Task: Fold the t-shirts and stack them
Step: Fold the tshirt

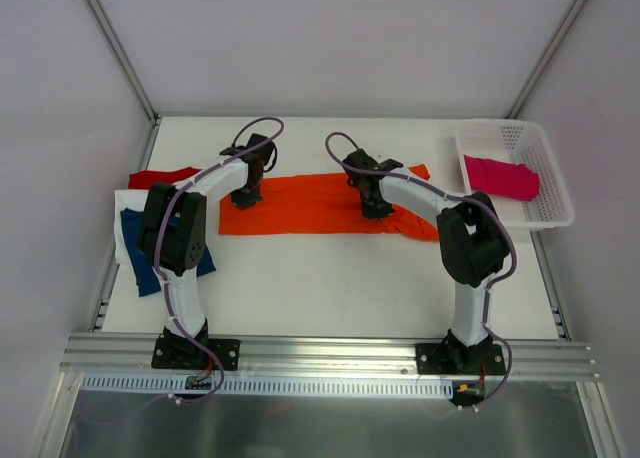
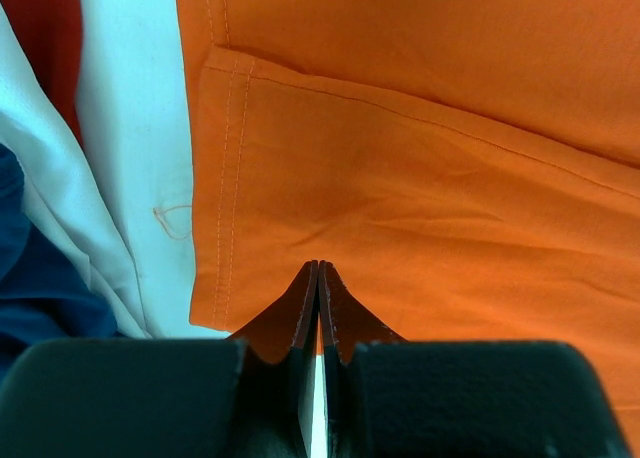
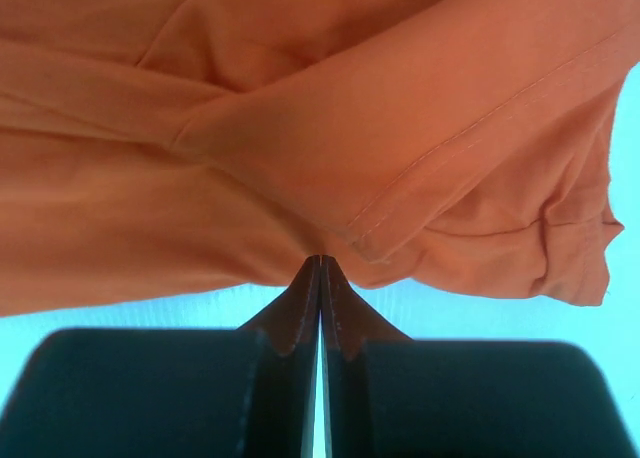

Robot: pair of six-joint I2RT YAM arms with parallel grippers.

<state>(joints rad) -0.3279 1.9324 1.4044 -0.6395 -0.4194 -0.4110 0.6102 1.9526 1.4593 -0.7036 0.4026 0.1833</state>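
Note:
The orange t-shirt (image 1: pixel 310 206) lies across the middle of the table as a long folded strip. My left gripper (image 1: pixel 248 196) is at its left end. In the left wrist view the left gripper (image 2: pixel 318 265) is shut, its tips resting on the orange t-shirt (image 2: pixel 430 128) just inside the hemmed edge; I cannot tell whether cloth is pinched. My right gripper (image 1: pixel 375 208) is over the strip's right half. In the right wrist view the right gripper (image 3: pixel 320 258) is shut on the puckered edge of the orange t-shirt (image 3: pixel 250 98), beside a hemmed sleeve.
At the left edge a navy t-shirt (image 1: pixel 150 263) lies on a white t-shirt (image 1: pixel 125 223), with a red t-shirt (image 1: pixel 165 176) behind them. A white mesh basket (image 1: pixel 553 193) at the back right holds a magenta t-shirt (image 1: pixel 500 176). Grey walls enclose the table.

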